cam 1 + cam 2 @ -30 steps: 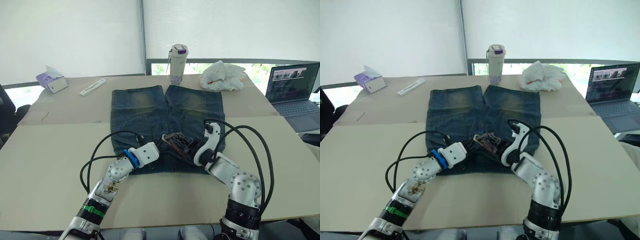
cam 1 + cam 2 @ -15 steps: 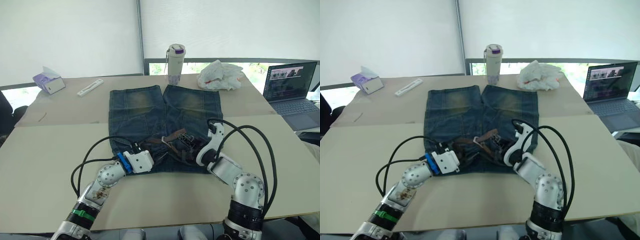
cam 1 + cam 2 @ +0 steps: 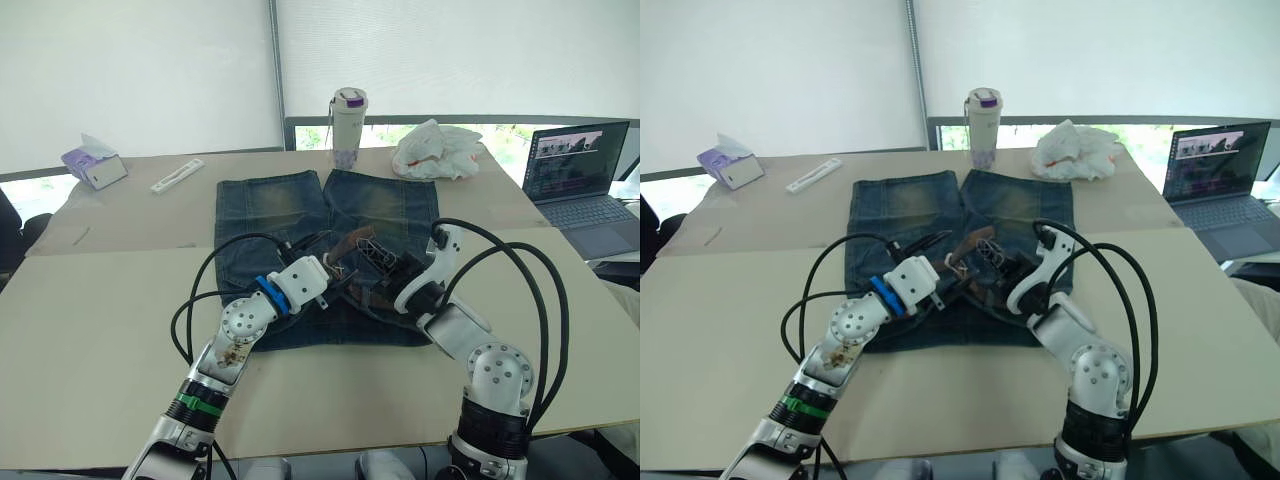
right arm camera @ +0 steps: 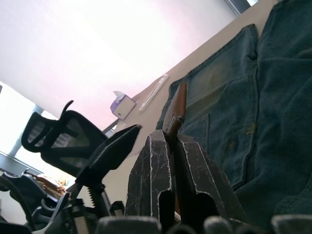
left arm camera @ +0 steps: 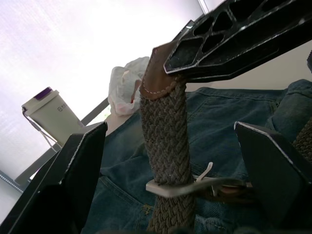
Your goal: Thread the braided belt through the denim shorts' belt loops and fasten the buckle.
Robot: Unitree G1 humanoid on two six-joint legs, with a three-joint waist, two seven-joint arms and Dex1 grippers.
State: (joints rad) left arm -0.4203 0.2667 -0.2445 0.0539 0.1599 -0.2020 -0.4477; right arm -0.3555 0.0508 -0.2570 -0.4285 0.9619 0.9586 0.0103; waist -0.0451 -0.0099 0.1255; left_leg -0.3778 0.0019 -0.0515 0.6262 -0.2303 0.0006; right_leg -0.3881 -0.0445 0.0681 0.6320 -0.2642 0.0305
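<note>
head views: denim shorts [image 3: 330, 250] flat on counter [image 3: 100, 300], waistband toward the robot. braided belt [image 3: 365, 265] lying along the waistband, its tip end pulled up through the buckle between both grippers.
left gripper [image 3: 322, 283]: at the buckle's left side, over the waistband.
right gripper [image 3: 402, 287]: at the buckle's right side, belt tail rising near it.
progress: no length of belt seen running through the belt loops; loops themselves hidden under belt and arms. Judged late, with the tip through the buckle and fastening under way.
containers: tumbler [image 3: 347, 128] with purple lid, closed, contents unseen. tissue box [image 3: 92, 165] far left, tissue sticking out. white plastic bag [image 3: 437, 150] crumpled, contents unseen. laptop [image 3: 578, 178] open, far right.
left wrist view: left jaws wide, 2 black fingers [image 5: 73, 165] apart and empty, belt standing between them without touching. Brown leather tip [image 5: 161, 73] of the belt is pinched by the other gripper's black fingers above. Pale metal buckle [image 5: 180, 183] circles the braid lower down.
right wrist view: right jaws closed on the belt tip, fingers [image 4: 156, 175] clamped with brown leather [image 4: 176, 109] sticking out.
buckle: around the braid, between the left jaws.
</note>
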